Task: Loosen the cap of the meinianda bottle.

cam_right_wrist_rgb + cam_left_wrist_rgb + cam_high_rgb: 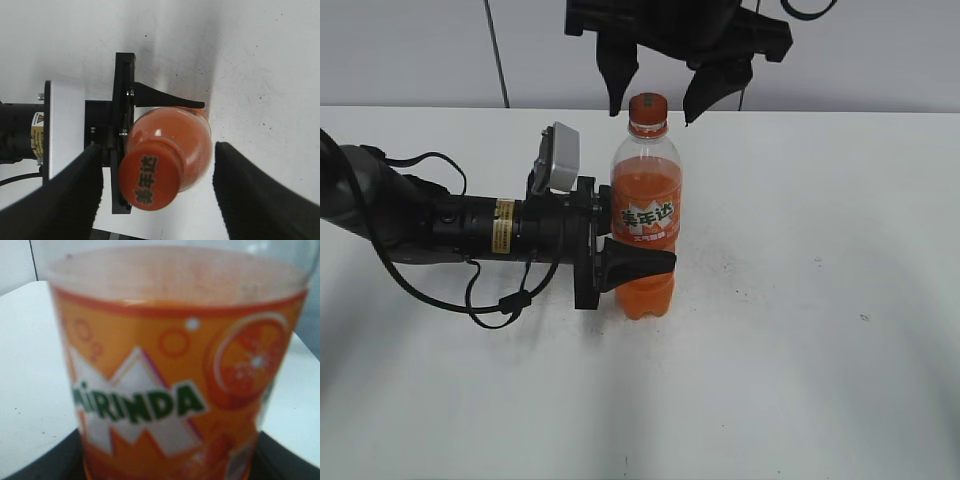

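The meinianda bottle [646, 215] stands upright on the white table, full of orange liquid, with an orange label. Its orange cap [648, 106] sits on top, with dark characters showing in the right wrist view [149, 181]. My left gripper [638, 262] is shut on the bottle's lower body from the left; the label fills the left wrist view [170, 385]. My right gripper [653, 95] hangs open just above and around the cap, a finger on each side without touching it [157, 192].
The white table [820, 300] runs all around the bottle. A white wall with a dark seam [495, 50] stands behind. The left arm and its cables [440, 230] lie across the table's left side.
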`<state>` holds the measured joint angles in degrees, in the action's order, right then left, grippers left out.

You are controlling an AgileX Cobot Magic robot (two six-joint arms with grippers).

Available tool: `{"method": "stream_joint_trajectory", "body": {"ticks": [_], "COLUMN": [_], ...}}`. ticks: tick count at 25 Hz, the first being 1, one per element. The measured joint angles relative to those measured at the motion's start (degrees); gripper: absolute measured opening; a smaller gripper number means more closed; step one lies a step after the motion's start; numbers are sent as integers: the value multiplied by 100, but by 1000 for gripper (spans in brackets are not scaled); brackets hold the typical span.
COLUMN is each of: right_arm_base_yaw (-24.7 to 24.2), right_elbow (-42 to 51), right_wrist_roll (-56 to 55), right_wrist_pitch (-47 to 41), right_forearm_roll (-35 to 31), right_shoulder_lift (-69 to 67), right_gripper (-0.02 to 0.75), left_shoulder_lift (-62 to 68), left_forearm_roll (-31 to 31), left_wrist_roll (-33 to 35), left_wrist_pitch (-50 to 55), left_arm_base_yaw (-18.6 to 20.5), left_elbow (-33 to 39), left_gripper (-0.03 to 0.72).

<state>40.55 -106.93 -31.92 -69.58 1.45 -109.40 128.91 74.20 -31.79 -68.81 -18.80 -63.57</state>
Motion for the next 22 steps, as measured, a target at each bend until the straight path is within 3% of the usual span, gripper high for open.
{"method": "stream_joint_trajectory", "body": {"ticks": [13,16,19,22], "right_arm_base_yaw": [0,0,0,0], "right_elbow": [0,0,0,0], "right_wrist_roll": [76,78,83,148], "right_wrist_pitch": [-4,-4,-11,-16], "right_forearm_roll": [-18,-79,-145,-145], "right_shoulder_lift": [-20,-20,-20,-20], "right_gripper": [500,419,284,269], "left_shoulder_lift": [0,0,0,0], "left_forearm_roll": [0,0,0,0], "left_wrist_roll": [0,0,0,0], "left_wrist_pitch": [5,5,5,5], "left_arm_base_yaw": [0,0,0,0], "left_elbow": [0,0,0,0], "left_gripper": [413,413,413,413]}}
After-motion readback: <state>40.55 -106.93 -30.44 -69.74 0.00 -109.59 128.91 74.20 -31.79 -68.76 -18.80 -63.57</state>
